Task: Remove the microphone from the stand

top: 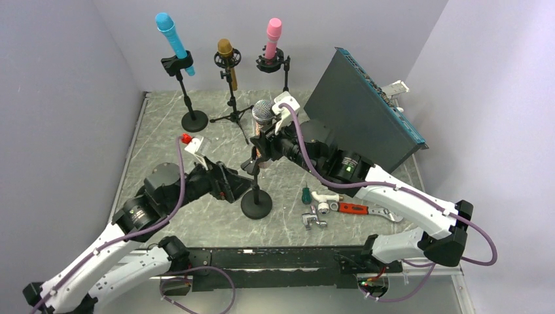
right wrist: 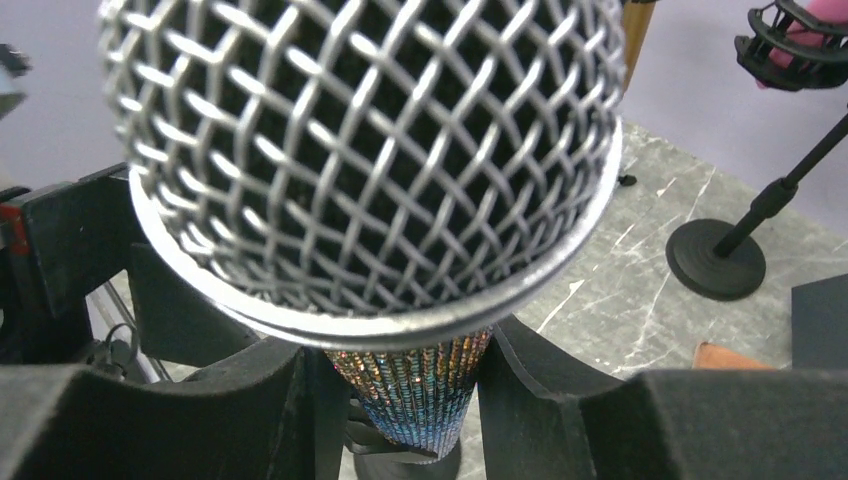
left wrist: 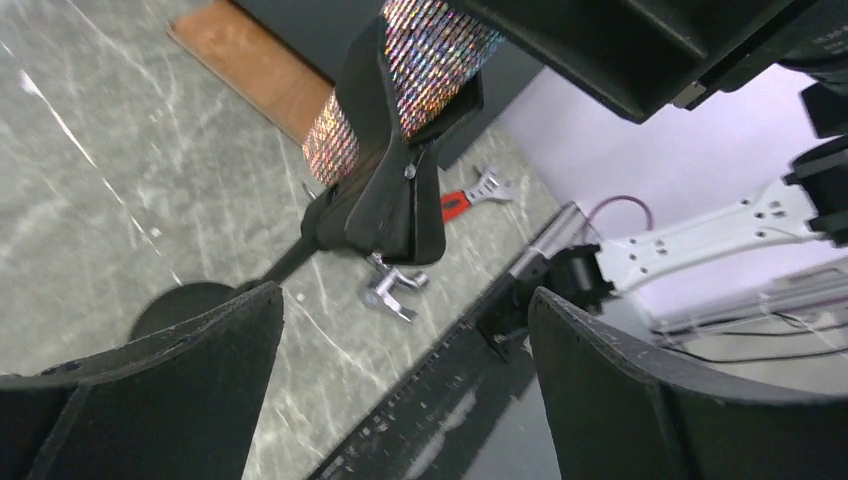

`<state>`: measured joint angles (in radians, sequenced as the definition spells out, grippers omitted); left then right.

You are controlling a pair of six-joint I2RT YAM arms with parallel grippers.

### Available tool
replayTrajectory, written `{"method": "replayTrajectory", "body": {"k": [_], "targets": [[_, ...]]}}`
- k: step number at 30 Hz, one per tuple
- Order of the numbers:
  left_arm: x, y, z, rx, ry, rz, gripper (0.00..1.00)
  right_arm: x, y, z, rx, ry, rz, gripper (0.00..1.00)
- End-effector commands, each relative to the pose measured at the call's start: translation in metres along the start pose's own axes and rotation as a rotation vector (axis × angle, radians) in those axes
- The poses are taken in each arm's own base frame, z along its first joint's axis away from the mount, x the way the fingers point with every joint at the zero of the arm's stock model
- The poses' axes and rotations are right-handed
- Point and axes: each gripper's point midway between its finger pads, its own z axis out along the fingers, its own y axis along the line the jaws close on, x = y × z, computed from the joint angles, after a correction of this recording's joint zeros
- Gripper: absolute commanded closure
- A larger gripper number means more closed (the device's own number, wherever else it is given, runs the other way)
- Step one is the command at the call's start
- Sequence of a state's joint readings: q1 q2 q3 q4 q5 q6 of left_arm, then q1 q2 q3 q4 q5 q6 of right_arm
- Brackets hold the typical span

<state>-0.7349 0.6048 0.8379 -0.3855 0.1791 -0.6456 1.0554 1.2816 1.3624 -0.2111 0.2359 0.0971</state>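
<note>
The microphone (top: 263, 112) has a silver mesh head and a glittery body, and stands upright in the clip of a black stand (top: 256, 204) at mid-table. My right gripper (top: 265, 145) is shut on its body just below the head. In the right wrist view the mesh head (right wrist: 370, 150) fills the frame, and both fingers press the glitter body (right wrist: 420, 390). My left gripper (top: 243, 186) is open and empty beside the stand's clip, high above its round base. The left wrist view shows the clip (left wrist: 395, 200) and the glitter body (left wrist: 430, 50) beyond its spread fingers.
A blue microphone (top: 173, 36), a gold one (top: 227, 59) and a pink one (top: 272, 39) stand on stands at the back. A dark box (top: 360, 108) leans at the right. A red-handled wrench (top: 357, 209), a screwdriver (top: 305, 194) and a chrome fitting (top: 314, 218) lie front right.
</note>
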Motion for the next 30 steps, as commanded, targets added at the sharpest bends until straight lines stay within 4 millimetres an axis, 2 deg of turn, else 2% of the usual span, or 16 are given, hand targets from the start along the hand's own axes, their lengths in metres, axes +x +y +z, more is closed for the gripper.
{"method": "replayTrajectory", "body": {"k": [1,8,15,17,18,20,22,24,27,30], "targets": [[-0.046,-0.011,0.009,-0.049,-0.223,0.155,0.03,0.033,-0.001,-0.007,0.038,0.162,0.073,1.0],[-0.048,0.004,0.028,-0.14,-0.19,0.464,0.01,0.028,-0.001,-0.009,0.038,0.162,0.082,1.0],[-0.042,-0.01,0.038,-0.073,-0.107,0.541,0.01,0.022,-0.004,-0.01,0.053,0.152,0.072,1.0],[-0.04,-0.016,0.04,-0.044,-0.093,0.541,0.06,0.021,-0.005,-0.009,0.056,0.151,0.07,1.0],[-0.038,-0.018,0.042,-0.03,-0.083,0.542,0.13,0.021,-0.005,-0.009,0.056,0.151,0.07,1.0],[-0.035,-0.018,0.043,-0.028,-0.065,0.536,0.21,0.021,-0.004,-0.008,0.052,0.152,0.072,1.0],[-0.03,-0.019,0.043,-0.013,-0.051,0.535,0.22,0.021,-0.002,-0.008,0.045,0.153,0.076,1.0],[-0.026,-0.02,0.044,0.002,-0.035,0.531,0.2,0.021,-0.001,-0.007,0.039,0.153,0.08,1.0],[-0.021,-0.015,0.047,-0.014,-0.01,0.526,0.06,0.022,0.001,-0.007,0.032,0.152,0.083,1.0],[-0.02,-0.009,0.049,-0.041,0.008,0.512,0.03,0.023,0.0,-0.006,0.035,0.154,0.081,1.0]]}}
